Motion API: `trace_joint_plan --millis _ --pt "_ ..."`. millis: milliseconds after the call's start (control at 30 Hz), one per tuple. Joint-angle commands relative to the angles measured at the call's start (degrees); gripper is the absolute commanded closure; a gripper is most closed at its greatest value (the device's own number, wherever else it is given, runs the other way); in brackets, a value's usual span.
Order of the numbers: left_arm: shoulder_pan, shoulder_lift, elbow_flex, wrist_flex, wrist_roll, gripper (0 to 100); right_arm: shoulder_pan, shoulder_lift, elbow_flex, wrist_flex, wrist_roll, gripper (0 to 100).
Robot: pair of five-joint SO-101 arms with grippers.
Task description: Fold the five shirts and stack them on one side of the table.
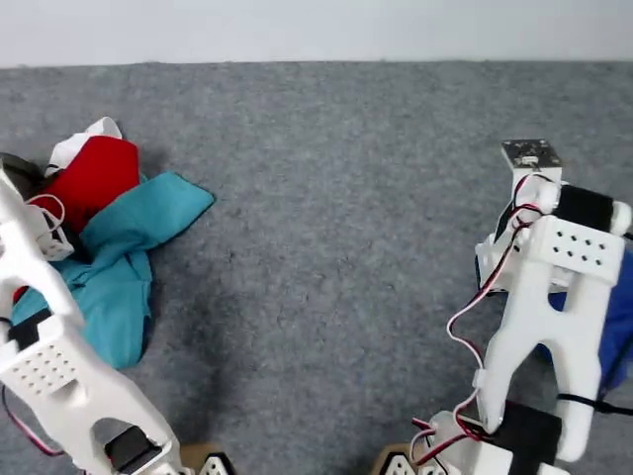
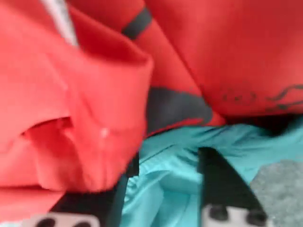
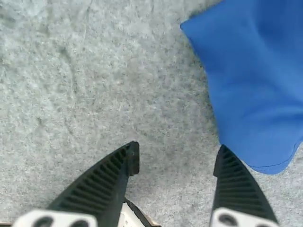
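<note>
A pile of shirts lies at the table's left: a red shirt (image 1: pixel 94 173) on top, a teal shirt (image 1: pixel 124 252) spread beneath it, and bits of white (image 1: pixel 84 143) and dark cloth (image 1: pixel 20 173) behind. My left arm (image 1: pixel 40 327) stands over this pile. In the left wrist view my left gripper (image 2: pixel 168 163) is open right against the cloth, teal shirt (image 2: pixel 165 189) between its fingers and a fold of red shirt (image 2: pixel 85 109) draped over one finger. A blue shirt (image 3: pixel 255 80) lies at the right edge (image 1: pixel 618 341). My right gripper (image 3: pixel 179 153) hangs open above bare carpet beside it.
Grey carpet (image 1: pixel 336 228) covers the table, with a wide bare stretch between the two arms. A pale wall (image 1: pixel 316 30) runs along the far edge. My right arm (image 1: pixel 549 297) covers part of the blue shirt.
</note>
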Motion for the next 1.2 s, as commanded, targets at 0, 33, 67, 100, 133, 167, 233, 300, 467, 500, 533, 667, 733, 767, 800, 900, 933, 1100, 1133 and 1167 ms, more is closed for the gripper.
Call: trace_joint_plan --millis 0,33,67,100,133,167,233,300,467,500,533,667,733,767,800,900,933,1100,1133,1167 --pt "1.3 0.6 -0.4 -0.3 -0.9 99 -0.4 -2.2 -0.2 -0.1 0.4 74.0" --pt "2.2 0.6 -0.3 0.4 -0.9 99 -0.4 -2.2 -0.2 -0.1 0.4 74.0" --pt "3.2 0.6 -0.7 2.2 -0.9 98 -0.4 -2.2 -0.2 -0.1 0.4 74.0" --pt "4.6 0.6 -1.8 4.1 -0.9 98 -0.4 -2.2 -0.2 -0.1 0.4 74.0" --pt "6.1 0.6 -3.6 6.5 -0.9 98 -0.4 -2.2 -0.2 -0.1 0.4 74.0" --pt "7.7 0.6 -5.8 9.1 -0.9 99 -0.4 -2.2 -0.2 -0.1 0.4 74.0" --pt "11.6 0.4 -10.5 11.1 -0.9 99 -0.4 -2.2 -0.2 0.0 0.4 74.0" --pt "15.4 -1.4 -12.8 11.0 -0.9 99 -0.4 -2.2 -0.2 0.0 0.4 74.0" --pt "29.8 -9.8 -13.3 10.9 -0.9 99 -0.2 -2.2 -0.2 0.0 0.4 74.0" --pt "33.1 -11.3 -13.3 10.9 -0.9 99 -0.2 -2.2 -0.2 0.0 0.4 74.0" --pt "36.7 -12.6 -13.3 10.8 -1.2 99 -0.2 -2.2 -0.2 0.0 0.4 74.0" --pt "51.1 -15.3 -13.4 10.8 -7.0 99 -0.2 -2.2 -0.2 0.0 0.4 74.0" --pt "57.7 -15.3 -13.6 10.6 -9.8 99 -0.1 -2.2 -0.2 0.0 0.4 74.0" --pt "60.7 -14.9 -13.6 10.6 -11.3 99 -0.1 -2.2 -0.2 0.0 0.4 74.0" --pt "63.6 -14.5 -13.6 10.5 -13.0 99 -0.1 -2.2 -0.2 0.0 0.4 74.0" --pt "69.4 -12.3 -13.7 10.5 -18.2 99 -0.1 -2.3 -0.2 0.0 0.4 74.0" --pt "70.2 -11.3 -13.7 10.3 -19.3 99 -0.1 -2.3 -0.2 0.0 0.4 74.0" --pt "69.7 -9.5 -13.7 10.7 -18.7 97 -0.1 -2.3 -0.2 1.1 0.5 74.0" --pt "68.9 -10.1 -13.7 10.7 -18.3 95 -0.1 -2.3 -0.2 1.3 0.5 74.0" --pt "68.2 -11.0 -13.7 10.7 -17.8 92 -0.1 -2.3 -0.2 1.3 0.5 74.0"
